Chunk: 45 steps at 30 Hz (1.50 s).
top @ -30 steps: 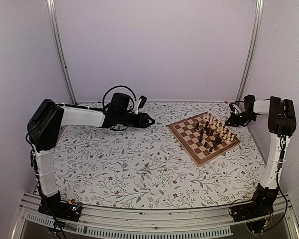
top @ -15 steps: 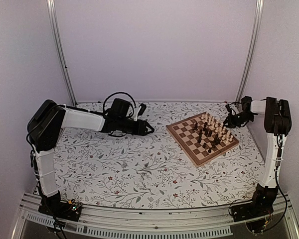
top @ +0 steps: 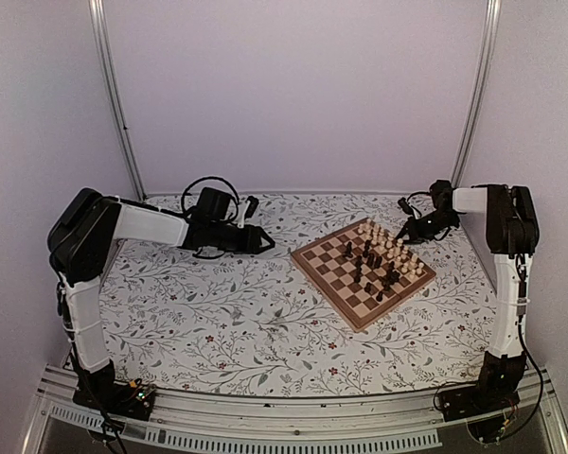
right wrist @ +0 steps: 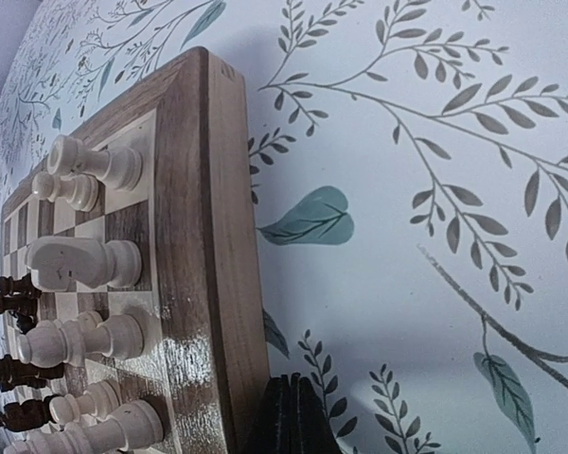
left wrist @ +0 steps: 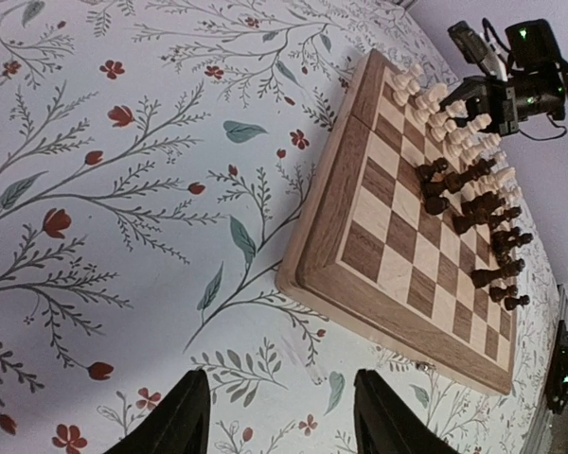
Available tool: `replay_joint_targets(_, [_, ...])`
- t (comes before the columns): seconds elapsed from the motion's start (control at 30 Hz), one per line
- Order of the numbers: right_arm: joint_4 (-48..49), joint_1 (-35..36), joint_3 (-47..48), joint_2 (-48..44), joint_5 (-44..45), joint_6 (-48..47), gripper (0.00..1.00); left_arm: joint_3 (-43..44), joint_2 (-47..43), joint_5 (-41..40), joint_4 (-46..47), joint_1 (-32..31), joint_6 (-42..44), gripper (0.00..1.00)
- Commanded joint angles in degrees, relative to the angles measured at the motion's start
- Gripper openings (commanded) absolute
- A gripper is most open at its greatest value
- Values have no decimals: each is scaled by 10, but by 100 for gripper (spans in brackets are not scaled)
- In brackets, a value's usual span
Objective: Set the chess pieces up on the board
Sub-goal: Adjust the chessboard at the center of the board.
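Floral table cloth [top: 265, 312] — pale, with leafy sprigs and red flowers — between plain white walls [top: 293, 95]

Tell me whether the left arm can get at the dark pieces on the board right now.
Probably yes. The left gripper hangs over bare cloth beside the board, jaws open, and the dark pieces stand on its side of the pale ones, nothing between.

Board [right wrist: 218, 236] fills left half; wide wooden border runs 12 to 6 o'clock, glare near lower end. Pale pieces [right wrist: 85, 265] in row along border around 9 o'clock, one knight-like. Dark pieces [right wrist: 9, 295] at far left edge, partly cut off. Floral cloth [right wrist: 435, 236] from 12 through 5 o'clock; teal leaf [right wrist: 308, 218] near centre. Right gripper [right wrist: 286, 416] at 6 o'clock, fingers pressed together, tip just beside board's outer edge.
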Motion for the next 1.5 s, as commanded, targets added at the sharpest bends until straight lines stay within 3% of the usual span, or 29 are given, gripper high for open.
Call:
replay_joint_targets(0.0, [-40,0,7,19,-18,-11,0,-2,-8,2,30,5,-8,54])
replay_joint_targets(0.13, [-41,-5,5,-2,-5,1,2,40,33,3,33,5,-20,53])
replay_joint_targets(0.27, [-24,-49,-14,-42,1,29,30,92,83,3,35,5,-30,53])
replay_joint_targets(0.43, [-24,-107,-66,-92,0,42,40,166,153,18,26,2,-40,53])
replay_joint_targets(0.7, [5,-138,-253,-233,77,-10,45,247,223,68,12,-14,-44,52])
replay_joint_targets(0.93, [11,-150,-342,-277,111,-78,42,285,255,100,-6,-31,-34,52])
replay_joint_targets(1.27, [18,-109,-341,-241,137,-103,41,255,236,121,-23,-55,-19,52])
replay_joint_targets(1.47, [14,-70,-308,-210,151,-106,40,170,188,127,11,-70,-33,52])
